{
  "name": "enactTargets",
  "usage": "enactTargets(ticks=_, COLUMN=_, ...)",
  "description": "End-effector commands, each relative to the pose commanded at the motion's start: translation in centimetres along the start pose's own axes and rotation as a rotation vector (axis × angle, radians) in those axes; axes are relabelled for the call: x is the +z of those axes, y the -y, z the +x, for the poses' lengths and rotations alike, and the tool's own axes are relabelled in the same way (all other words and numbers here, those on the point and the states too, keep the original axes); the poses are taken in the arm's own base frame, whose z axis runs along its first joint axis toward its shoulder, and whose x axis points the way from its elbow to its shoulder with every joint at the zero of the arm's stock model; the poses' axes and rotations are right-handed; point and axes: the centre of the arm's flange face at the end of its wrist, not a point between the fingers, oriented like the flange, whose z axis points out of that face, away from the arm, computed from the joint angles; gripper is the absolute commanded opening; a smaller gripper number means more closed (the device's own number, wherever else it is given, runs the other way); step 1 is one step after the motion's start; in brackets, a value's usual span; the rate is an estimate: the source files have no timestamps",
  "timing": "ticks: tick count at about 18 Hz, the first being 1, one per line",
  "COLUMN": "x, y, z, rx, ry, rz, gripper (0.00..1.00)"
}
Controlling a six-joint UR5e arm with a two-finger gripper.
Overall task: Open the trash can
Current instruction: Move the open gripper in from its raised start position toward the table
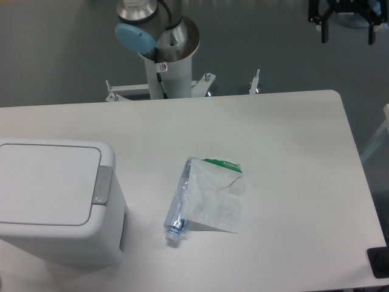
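The trash can point(61, 237) is a large white boxy bin at the table's front left. Its flat white lid point(48, 182) lies shut, with the grey push tab point(102, 184) on its right edge. My gripper point(348, 35) shows at the top right edge of the view as a dark, blurred shape with two fingers spread apart and nothing between them. It is far from the trash can, beyond the table's back right corner. The arm's base column point(164, 67) stands behind the table's back edge.
A white-and-green paper bag point(216, 194) with a clear plastic bottle point(176, 222) lies flat in the middle of the white table point(292, 152), to the right of the bin. A dark object point(378, 261) sits at the front right corner.
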Motion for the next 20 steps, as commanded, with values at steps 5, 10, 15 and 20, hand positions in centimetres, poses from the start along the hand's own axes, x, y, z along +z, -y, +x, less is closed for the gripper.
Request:
enactTargets(ticks=5, x=-0.1, y=1.9, z=0.4, rx=-0.019, ry=-0.003, rz=0.011, gripper=1.00)
enactTargets(ticks=10, x=0.4, y=6.5, z=1.7, rx=-0.154, ry=-0.030, rz=0.050, gripper=1.00)
enactTargets(ticks=15, x=0.4, y=12.3, z=3.3, rx=-0.266, ry=-0.037, rz=0.105, gripper=1.00)
enactTargets(ticks=20, x=0.6, y=18.7, z=5.2, rx=-0.451, ry=-0.037, rz=0.180, gripper=1.00)
